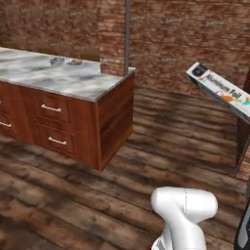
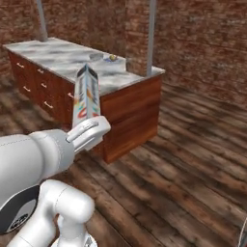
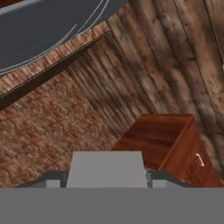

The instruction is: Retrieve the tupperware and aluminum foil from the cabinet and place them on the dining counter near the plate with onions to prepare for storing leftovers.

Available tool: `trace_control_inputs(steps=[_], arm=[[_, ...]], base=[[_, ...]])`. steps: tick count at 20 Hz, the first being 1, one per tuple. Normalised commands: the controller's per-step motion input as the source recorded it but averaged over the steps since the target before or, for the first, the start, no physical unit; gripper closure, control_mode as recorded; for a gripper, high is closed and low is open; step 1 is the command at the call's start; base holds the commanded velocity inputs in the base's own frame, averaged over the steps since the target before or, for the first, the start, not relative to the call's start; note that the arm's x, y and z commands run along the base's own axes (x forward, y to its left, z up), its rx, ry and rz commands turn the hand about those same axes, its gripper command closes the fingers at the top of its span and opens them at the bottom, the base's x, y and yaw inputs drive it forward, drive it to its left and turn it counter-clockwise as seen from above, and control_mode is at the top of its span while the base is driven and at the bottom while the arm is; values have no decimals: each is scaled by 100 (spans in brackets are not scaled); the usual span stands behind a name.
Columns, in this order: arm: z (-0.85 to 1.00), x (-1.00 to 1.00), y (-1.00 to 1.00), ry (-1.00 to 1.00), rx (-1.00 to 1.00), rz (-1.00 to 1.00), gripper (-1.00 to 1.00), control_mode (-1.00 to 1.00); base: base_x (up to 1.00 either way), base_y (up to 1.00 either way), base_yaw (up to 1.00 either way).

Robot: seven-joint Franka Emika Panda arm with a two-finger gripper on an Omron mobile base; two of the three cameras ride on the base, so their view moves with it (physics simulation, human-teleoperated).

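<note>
1. The dining counter, a marble top on a reddish wood base, stands at left across the plank floor; two small items sit near its far edge, too small to name.
2. The aluminum foil hangs in the air at right, well apart from that counter.
3. In the right base view the gripper is clamped on the carton's lower end, the long box rising above it.
4. Judged: light, stiff cardboard, smooth-sided and long. An end grip lets it lever and swing; mid-length would be steadier.
</note>
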Motion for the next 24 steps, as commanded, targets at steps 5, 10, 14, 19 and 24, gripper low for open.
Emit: trace_control_inputs(steps=[5,10,14,19,24], arm=[[0,0,0,0,0,0,100,100],[0,0,0,0,0,0,100,100],[0,0,0,0,0,0,100,100],[0,0,0,0,0,0,100,100],[0,0,0,0,0,0,100,100]], base=[[68,63,-66],[100,99,-50],[100,100,-40],[100,69,-29],[100,26,-14]])
